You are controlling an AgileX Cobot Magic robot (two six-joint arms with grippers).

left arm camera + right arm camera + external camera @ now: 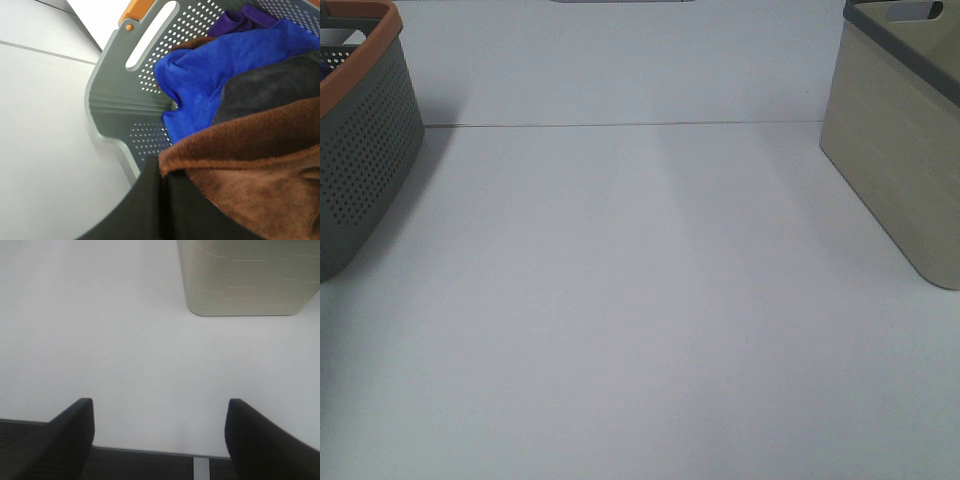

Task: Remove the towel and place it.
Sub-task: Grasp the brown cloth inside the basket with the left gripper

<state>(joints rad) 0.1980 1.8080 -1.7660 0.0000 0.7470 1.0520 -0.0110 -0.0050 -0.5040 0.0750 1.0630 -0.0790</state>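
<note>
White worktop [640, 330] with a basket at each side.
Pale, matte and plain, crossed by a thin dark seam [620, 125] along the far part. Carries a grey perforated basket [365, 160] with an orange rim at the far left edge, and a beige basket [895, 150] with a grey rim at the far right, well apart.

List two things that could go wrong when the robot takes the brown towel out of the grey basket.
1. The brown towel lies against a blue cloth and a dark cloth in the grey basket; lifting it may well drag those out too.
2. The left gripper is barely in view at the towel's edge, so its hold cannot be confirmed; the towel could slip and fall back.
</note>
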